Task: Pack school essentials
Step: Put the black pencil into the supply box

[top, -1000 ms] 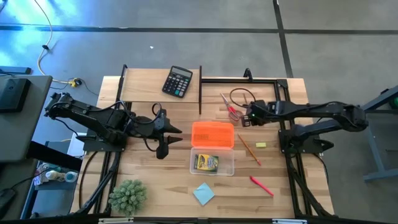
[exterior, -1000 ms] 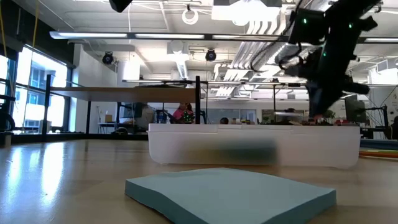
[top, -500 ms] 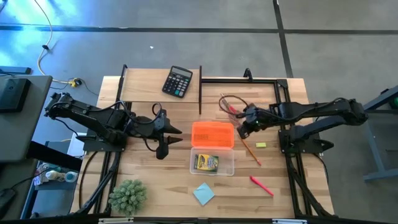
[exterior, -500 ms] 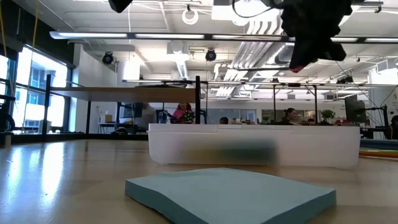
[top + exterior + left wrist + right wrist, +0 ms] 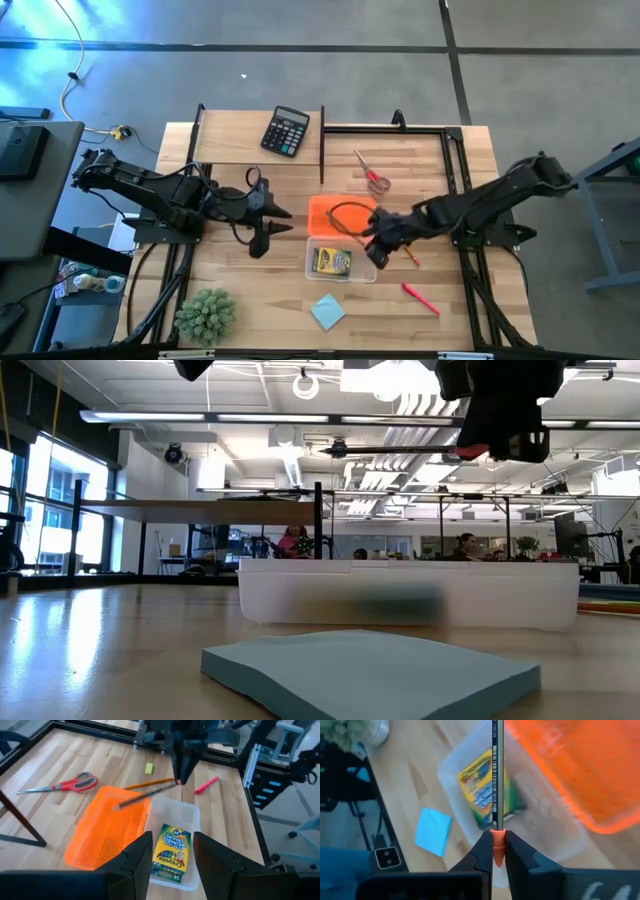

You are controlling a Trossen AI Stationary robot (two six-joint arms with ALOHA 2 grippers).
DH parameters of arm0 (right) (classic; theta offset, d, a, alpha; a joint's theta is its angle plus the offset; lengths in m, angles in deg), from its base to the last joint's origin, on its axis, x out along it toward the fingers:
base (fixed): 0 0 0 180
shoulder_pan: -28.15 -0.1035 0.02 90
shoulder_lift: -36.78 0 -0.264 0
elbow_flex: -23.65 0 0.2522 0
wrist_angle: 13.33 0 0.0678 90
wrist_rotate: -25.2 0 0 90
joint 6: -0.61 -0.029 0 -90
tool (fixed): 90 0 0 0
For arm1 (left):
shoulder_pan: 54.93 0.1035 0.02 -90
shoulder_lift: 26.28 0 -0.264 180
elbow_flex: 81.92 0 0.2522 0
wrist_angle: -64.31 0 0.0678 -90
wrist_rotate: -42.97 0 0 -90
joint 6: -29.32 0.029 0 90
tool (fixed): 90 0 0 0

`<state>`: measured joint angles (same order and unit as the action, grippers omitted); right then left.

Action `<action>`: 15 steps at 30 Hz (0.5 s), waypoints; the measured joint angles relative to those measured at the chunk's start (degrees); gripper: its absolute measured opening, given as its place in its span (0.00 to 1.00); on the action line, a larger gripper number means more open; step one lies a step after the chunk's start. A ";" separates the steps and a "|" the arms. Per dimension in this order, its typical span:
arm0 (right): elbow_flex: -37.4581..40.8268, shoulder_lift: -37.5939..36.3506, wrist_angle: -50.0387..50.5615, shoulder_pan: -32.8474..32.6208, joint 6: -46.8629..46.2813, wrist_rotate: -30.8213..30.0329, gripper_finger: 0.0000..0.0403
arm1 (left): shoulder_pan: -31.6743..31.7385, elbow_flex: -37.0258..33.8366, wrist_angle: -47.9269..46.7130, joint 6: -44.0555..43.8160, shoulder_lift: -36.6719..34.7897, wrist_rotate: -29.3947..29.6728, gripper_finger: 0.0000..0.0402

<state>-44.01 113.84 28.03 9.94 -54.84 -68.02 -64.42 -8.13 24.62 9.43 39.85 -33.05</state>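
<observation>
1. The counter (image 5: 250,290) is pale wood in planks, smooth with a soft sheen.
2. The box (image 5: 176,820) is clear, glossy plastic; its lid (image 5: 110,835) is translucent orange plastic with a dimpled texture.
3. The crayon pack (image 5: 171,852) looks like printed, slightly glossy card.
4. The note pad (image 5: 370,670) is matt light-blue paper.
5. The scissors (image 5: 60,784) have red plastic handles and metal blades.
6. The right arm's fingers (image 5: 516,857) are matt black.
</observation>
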 joint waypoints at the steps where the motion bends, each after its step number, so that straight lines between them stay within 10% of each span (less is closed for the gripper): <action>1: -0.87 1.24 0.15 -0.70 0.07 -0.01 0.04 | 0.00 0.00 0.00 0.42 0.00 -0.20 0.33; 15: -17.66 14.43 20.37 -2.03 21.19 0.32 0.04 | 0.00 0.00 0.02 0.64 0.00 -2.82 0.33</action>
<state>-61.67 128.27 48.40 7.92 -33.65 -67.70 -64.42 -8.13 24.64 10.07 39.85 -35.86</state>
